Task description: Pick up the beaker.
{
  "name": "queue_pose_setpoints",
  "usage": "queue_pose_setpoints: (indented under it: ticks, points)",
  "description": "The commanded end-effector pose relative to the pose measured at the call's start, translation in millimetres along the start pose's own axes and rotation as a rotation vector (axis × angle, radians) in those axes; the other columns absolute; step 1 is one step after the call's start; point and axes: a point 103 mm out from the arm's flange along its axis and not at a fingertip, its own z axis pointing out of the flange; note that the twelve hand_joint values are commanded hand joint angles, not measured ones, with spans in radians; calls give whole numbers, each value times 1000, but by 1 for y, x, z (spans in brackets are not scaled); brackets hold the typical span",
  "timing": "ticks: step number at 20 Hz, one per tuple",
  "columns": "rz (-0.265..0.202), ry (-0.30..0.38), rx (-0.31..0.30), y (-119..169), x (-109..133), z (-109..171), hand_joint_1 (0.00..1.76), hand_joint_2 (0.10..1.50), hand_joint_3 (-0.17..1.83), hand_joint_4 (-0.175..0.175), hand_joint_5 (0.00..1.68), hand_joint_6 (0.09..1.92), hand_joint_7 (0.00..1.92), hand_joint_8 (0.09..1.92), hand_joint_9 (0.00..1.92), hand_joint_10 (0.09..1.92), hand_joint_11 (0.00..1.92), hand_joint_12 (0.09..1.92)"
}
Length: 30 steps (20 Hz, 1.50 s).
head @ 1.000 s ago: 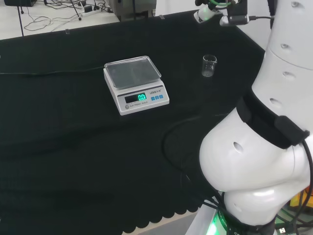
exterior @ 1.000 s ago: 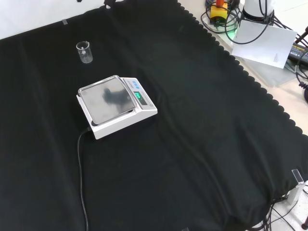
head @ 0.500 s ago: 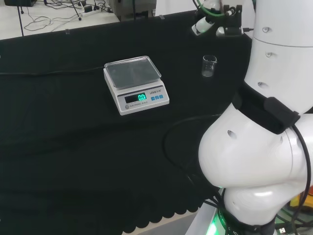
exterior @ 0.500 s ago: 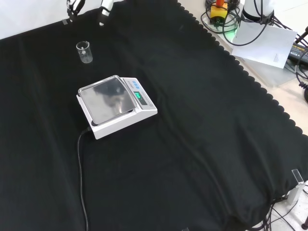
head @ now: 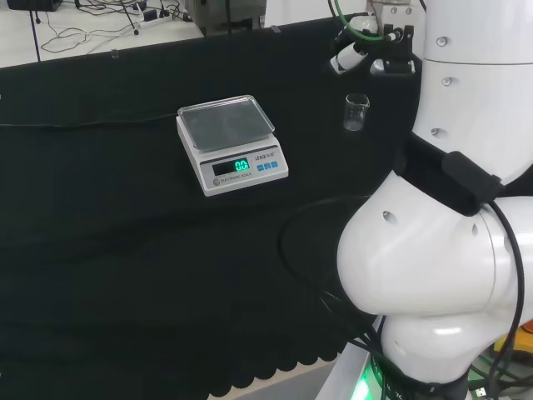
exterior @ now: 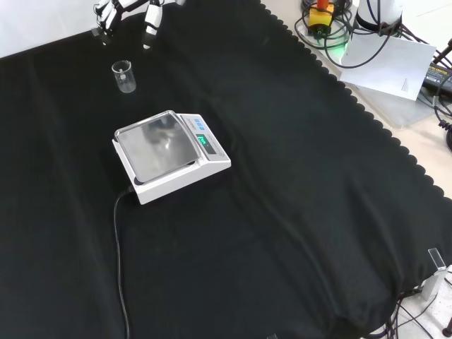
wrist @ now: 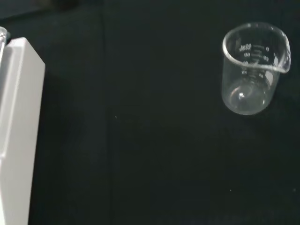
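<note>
While my hand (exterior: 131, 8) hangs at the top edge of the front view, its fingers (exterior: 150, 28) are spread apart and pointing down, holding nothing. Just below them the small clear beaker (exterior: 123, 76) stands upright and empty on the table's (exterior: 296, 212) black cloth, apart from my fingers, with the white scale (exterior: 169, 155) nearer the camera.

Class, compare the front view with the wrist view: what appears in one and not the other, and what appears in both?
Front view alone: the hand with straight fingers, above the beaker, plus the scale's weighing pan and lit display. Wrist view alone: the beaker's inside from above, seemingly empty, with printed markings on its wall. Both: the beaker upright on the black cloth, apart from the scale.
</note>
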Motion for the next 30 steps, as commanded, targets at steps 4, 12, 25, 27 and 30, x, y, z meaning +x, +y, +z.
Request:
queue_pose_setpoints:
  ticks: [4,12,25,27,30]
  points:
    - [21,5,19,6,-14,17,677,854,208,5,557,87,346,590,374,733,5,1451]
    - [35,3,43,17,-22,29,687,844,223,4,560,87,345,590,369,737,4,1451]
    - [38,14,117,48,-51,50,698,810,292,1,562,87,341,595,360,750,4,1451]
    - [42,2,146,53,-53,57,698,807,297,0,560,87,338,595,357,750,2,1450]
    - [52,-6,211,59,-56,60,679,756,316,0,501,87,257,597,246,781,0,1408]
